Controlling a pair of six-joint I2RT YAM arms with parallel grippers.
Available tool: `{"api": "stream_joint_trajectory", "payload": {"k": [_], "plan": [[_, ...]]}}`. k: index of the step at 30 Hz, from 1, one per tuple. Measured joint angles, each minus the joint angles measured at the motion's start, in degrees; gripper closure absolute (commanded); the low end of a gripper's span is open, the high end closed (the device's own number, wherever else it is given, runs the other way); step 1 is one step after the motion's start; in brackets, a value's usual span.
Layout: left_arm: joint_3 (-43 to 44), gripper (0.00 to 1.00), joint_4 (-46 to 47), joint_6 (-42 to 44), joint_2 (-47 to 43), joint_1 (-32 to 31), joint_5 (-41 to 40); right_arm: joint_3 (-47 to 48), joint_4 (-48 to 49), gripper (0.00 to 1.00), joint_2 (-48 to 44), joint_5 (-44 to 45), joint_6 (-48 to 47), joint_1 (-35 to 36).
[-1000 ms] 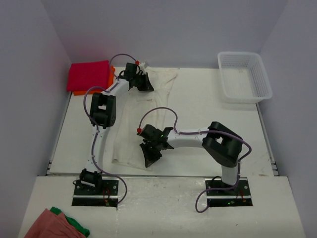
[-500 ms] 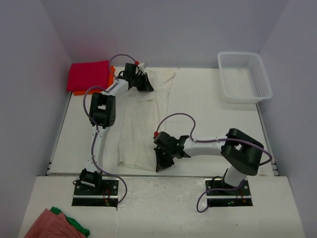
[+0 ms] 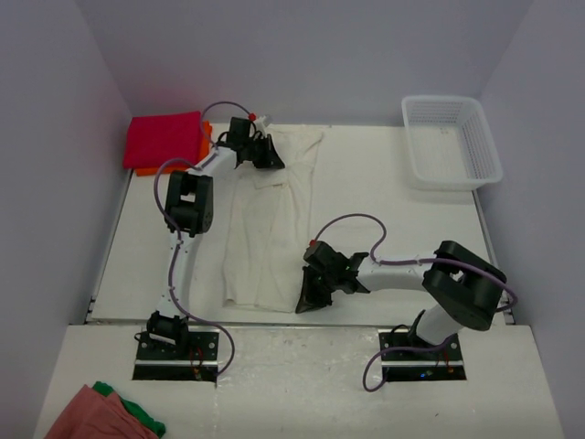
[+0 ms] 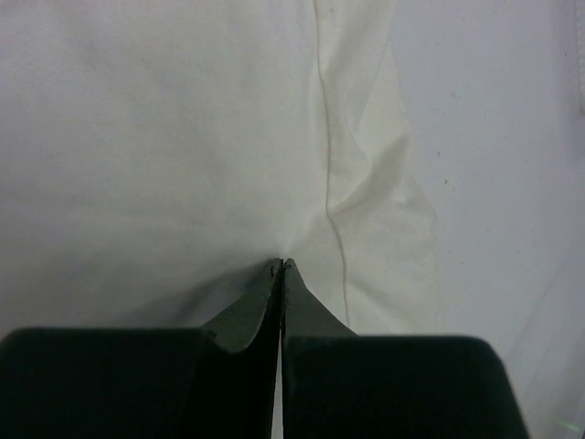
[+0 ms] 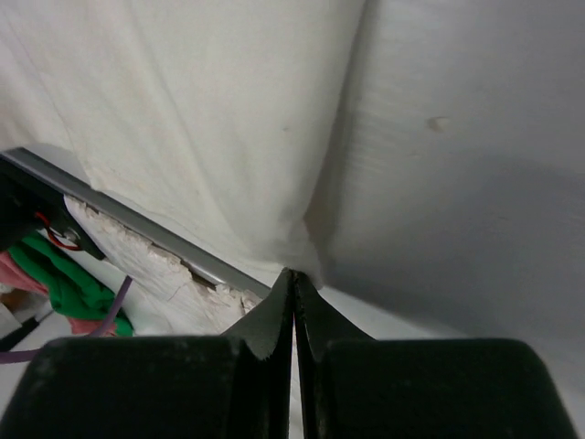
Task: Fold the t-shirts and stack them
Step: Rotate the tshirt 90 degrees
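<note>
Cream shirt (image 3: 270, 229) is only half-folded, left tool (image 3: 272, 162) and right tool (image 3: 305, 303) pinching its ends, magenta tee (image 3: 164, 137) and orange tee (image 3: 204, 146) already stacked, far-left corner.

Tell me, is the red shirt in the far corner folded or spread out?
Folded: the magenta-red shirt is a compact rectangle stacked on the orange shirt, whose edge shows beneath.

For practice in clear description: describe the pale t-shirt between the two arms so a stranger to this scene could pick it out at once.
On the white table, a long cream-white t-shirt lies down the middle. The left gripper pinches its far end and the right gripper its near corner. Unlike the folded magenta shirt at the far-left corner, it lies spread out and wrinkled.
</note>
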Motion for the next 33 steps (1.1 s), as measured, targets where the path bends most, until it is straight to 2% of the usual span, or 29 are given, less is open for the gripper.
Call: {"api": "stream_joint_trajectory", "payload": {"k": [7, 13, 18, 25, 33], "plan": [[0.0, 1.00, 3.1, -1.6, 0.7, -1.5, 0.2, -5.9, 0.8, 1.00, -6.3, 1.8, 3.5, -5.4], [0.2, 1.00, 5.5, -3.6, 1.6, -2.6, 1.0, -6.8, 0.7, 1.00, -7.3, 2.3, 4.8, -7.5], [1.0, 1.00, 6.4, -5.0, 2.4, -3.5, 1.0, -8.3, 0.2, 1.00, -9.6, 4.2, 6.8, -8.4], [5.4, 1.00, 6.4, -6.5, 5.2, -4.1, 1.6, -10.8, -5.2, 1.00, -15.9, 10.1, 10.1, -9.0], [5.3, 1.00, 6.6, -7.0, 5.2, -4.1, 1.7, -12.8, -5.9, 1.00, -19.0, 11.5, 11.5, -9.0]]}}
